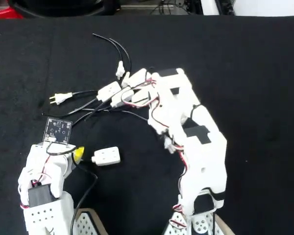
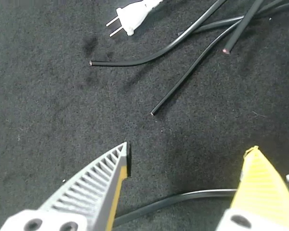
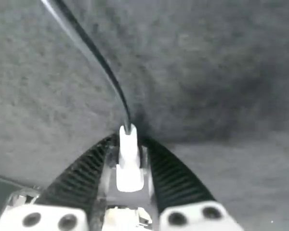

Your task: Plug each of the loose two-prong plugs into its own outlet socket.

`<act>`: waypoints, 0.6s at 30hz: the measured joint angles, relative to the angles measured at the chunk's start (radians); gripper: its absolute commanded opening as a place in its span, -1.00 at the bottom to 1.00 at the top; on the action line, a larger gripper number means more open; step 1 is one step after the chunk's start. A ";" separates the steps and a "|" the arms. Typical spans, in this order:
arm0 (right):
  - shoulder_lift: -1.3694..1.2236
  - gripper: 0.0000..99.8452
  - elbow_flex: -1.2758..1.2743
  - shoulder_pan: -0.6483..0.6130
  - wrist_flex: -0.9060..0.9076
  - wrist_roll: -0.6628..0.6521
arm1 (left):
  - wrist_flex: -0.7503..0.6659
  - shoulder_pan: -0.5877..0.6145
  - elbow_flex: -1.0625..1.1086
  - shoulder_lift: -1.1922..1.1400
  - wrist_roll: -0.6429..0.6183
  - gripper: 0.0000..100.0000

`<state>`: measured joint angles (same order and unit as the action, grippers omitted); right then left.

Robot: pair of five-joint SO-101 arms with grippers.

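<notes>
A loose white two-prong plug (image 1: 60,98) lies at the left on the black cloth, prongs pointing left; the left wrist view has it far ahead (image 2: 132,14). Another small plug (image 1: 120,70) lies farther back. White outlet sockets (image 1: 109,90) sit clustered mid-table, and one single socket (image 1: 107,155) lies near the front. My left gripper (image 2: 189,149) is open over bare cloth, beside that single socket (image 1: 68,147). My right gripper (image 3: 130,142) is shut on a white plug (image 3: 129,159) with a black cord, at the socket cluster (image 1: 137,85).
Several black cords (image 1: 112,46) run from the cluster toward the back and left, with cut ends (image 2: 151,113) lying ahead of the left gripper. One cord (image 2: 183,197) crosses under its fingers. The right half of the cloth (image 1: 255,73) is bare.
</notes>
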<state>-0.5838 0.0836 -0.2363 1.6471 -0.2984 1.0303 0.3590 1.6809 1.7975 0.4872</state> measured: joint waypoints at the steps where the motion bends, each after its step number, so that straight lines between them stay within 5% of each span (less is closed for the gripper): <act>1: 0.000 -0.98 0.002 0.000 0.006 0.003 | 0.000 0.000 0.000 0.000 0.000 -0.27; 10: 0.230 -0.98 -0.057 0.063 0.020 0.008 | 0.000 0.000 0.000 0.000 0.000 -0.27; 18: 0.732 -0.98 -0.420 -0.040 -0.143 0.008 | 0.000 0.000 0.000 0.000 -0.005 -0.27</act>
<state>0.1481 -0.3368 -0.2762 1.5044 -0.2908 1.0303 0.3590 1.6809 1.7975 0.4826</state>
